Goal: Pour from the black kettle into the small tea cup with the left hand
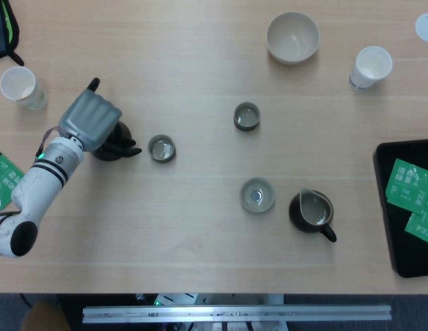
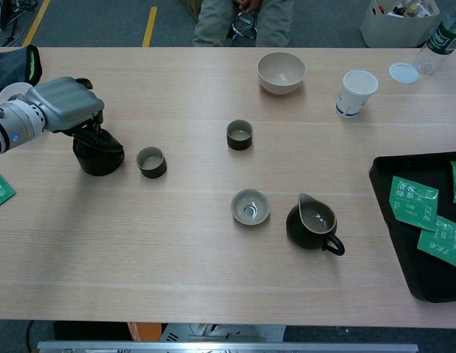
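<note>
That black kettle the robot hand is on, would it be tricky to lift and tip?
Probably stiff and fairly heavy for its size: the kettle looks like thick dark ceramic. Its squat, wide body should stand steadily, but the glaze may be slippery under the left robot hand. Likely fragile if it knocked the cup beside it.

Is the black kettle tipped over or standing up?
Standing up. The black kettle stands upright beside the small tea cup, gripped by the left hand.
</note>
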Motion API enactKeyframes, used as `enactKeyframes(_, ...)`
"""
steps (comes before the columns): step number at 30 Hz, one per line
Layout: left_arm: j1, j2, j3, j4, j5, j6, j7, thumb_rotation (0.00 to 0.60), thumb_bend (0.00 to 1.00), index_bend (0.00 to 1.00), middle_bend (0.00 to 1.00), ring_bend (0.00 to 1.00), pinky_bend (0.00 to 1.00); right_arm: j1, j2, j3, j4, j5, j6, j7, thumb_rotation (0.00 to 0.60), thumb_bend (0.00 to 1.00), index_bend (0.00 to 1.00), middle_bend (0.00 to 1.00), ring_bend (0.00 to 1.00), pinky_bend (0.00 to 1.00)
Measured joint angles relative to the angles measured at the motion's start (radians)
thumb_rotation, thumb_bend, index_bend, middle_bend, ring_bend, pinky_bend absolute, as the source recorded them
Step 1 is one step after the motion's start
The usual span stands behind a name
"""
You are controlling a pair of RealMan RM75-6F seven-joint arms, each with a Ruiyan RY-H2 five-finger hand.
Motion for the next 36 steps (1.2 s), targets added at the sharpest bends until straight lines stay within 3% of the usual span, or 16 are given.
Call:
enactKeyframes(9,-0.014,0.008,0.006,-0.012,-0.035,-0.024,-0.008,0.0,0.04,0.78,0.84,0.59,0.11,-0.002,0.001,0.0,-0.001,0.002,0.001,0.003,0.6,0.15,0.33,0.33,0.22,0.24)
enactKeyframes(20,-0.042,0.019,0.021,-0.044,-0.106,-0.039,0.003,0.0,0.04,0.9,1.0,0.75,0.11,-0.004,-0.002,0.001,0.006,0.006,0.004,0.011,0.6,0.15,0.33,0.33,0.22,0.24)
enactKeyframes(36,0.011,0.053,-0.029,-0.06,-0.039,0.036,-0.189,0.0,0.04,1.0,1.0,0.89,0.11,-0.001,-0.002,0.001,-0.001,-0.006,0.01,0.009,0.6,0.15,0.33,0.33,0.22,0.24)
